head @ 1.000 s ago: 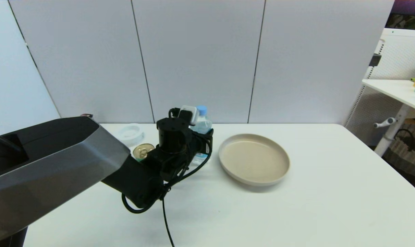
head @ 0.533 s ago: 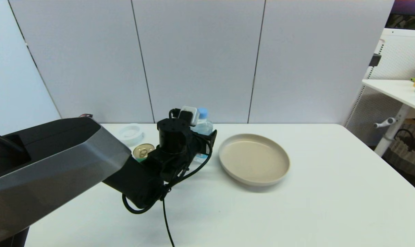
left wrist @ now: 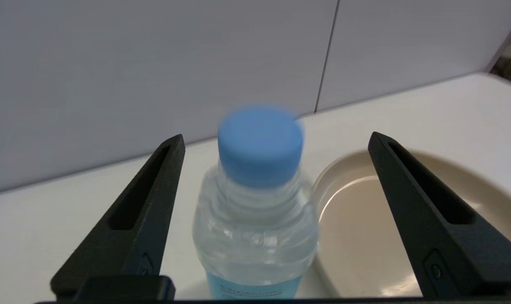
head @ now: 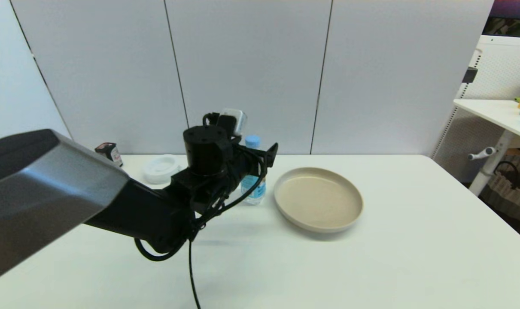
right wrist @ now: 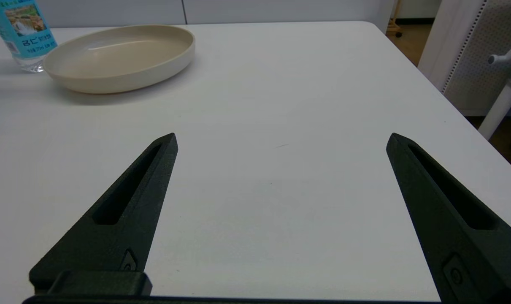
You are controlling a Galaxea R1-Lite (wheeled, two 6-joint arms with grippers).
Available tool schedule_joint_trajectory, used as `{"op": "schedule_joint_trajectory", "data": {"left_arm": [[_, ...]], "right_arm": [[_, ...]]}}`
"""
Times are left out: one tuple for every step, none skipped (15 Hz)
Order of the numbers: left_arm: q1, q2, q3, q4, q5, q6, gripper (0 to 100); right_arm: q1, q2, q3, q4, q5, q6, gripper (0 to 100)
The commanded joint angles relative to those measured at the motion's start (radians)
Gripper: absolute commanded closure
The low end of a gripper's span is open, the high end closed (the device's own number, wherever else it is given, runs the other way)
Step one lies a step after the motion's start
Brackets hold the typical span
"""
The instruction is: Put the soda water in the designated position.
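Note:
The soda water (head: 254,189) is a clear bottle with a light blue cap and a blue label. It stands upright on the white table (head: 371,266), just left of the beige plate (head: 318,199). My left gripper (head: 260,156) is open around the bottle's upper part, one finger on each side with a gap to each. In the left wrist view the soda water (left wrist: 255,228) rises between the fingers of the left gripper (left wrist: 276,138), with the plate (left wrist: 365,219) behind it. My right gripper (right wrist: 281,137) hangs open and empty over bare table, far from the soda water (right wrist: 21,29).
A white round lid-like object (head: 161,168) and a small black jar (head: 109,152) sit at the back left of the table. The left arm covers the table in front and left of the bottle. A second white table (head: 496,113) stands off to the right.
My left arm has risen, so the gripper now sits near the bottle's neck instead of its body. The bottle stays in place. The black jar is uncovered and the tin can is now hidden.

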Motion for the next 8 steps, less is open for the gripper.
{"op": "schedule_joint_trajectory", "data": {"left_arm": [[0.007, -0.362, -0.003, 0.223, 0.007, -0.006, 0], [0.027, -0.456, -0.001, 0.335, 0.008, -0.006, 0], [0.073, -0.568, -0.003, 0.486, 0.008, 0.002, 0], [0.120, -0.652, 0.000, 0.576, 0.010, 0.014, 0], [0.185, -0.723, 0.011, 0.633, 0.008, 0.056, 0], [0.274, -0.780, 0.026, 0.665, 0.001, 0.109, 0], [0.355, -0.838, 0.065, 0.693, -0.005, 0.140, 0], [0.404, -0.901, 0.125, 0.702, -0.015, 0.140, 0]], "right_arm": [[0.000, 0.001, 0.002, 0.000, 0.000, 0.000, 0], [0.000, 0.001, 0.002, 0.000, 0.000, 0.000, 0], [0.000, 0.001, 0.002, 0.000, 0.000, 0.000, 0], [0.000, 0.001, 0.002, 0.000, 0.000, 0.000, 0], [0.000, 0.001, 0.002, 0.000, 0.000, 0.000, 0], [0.000, 0.001, 0.002, 0.000, 0.000, 0.000, 0], [0.000, 0.001, 0.002, 0.000, 0.000, 0.000, 0], [0.000, 0.001, 0.002, 0.000, 0.000, 0.000, 0]]}}
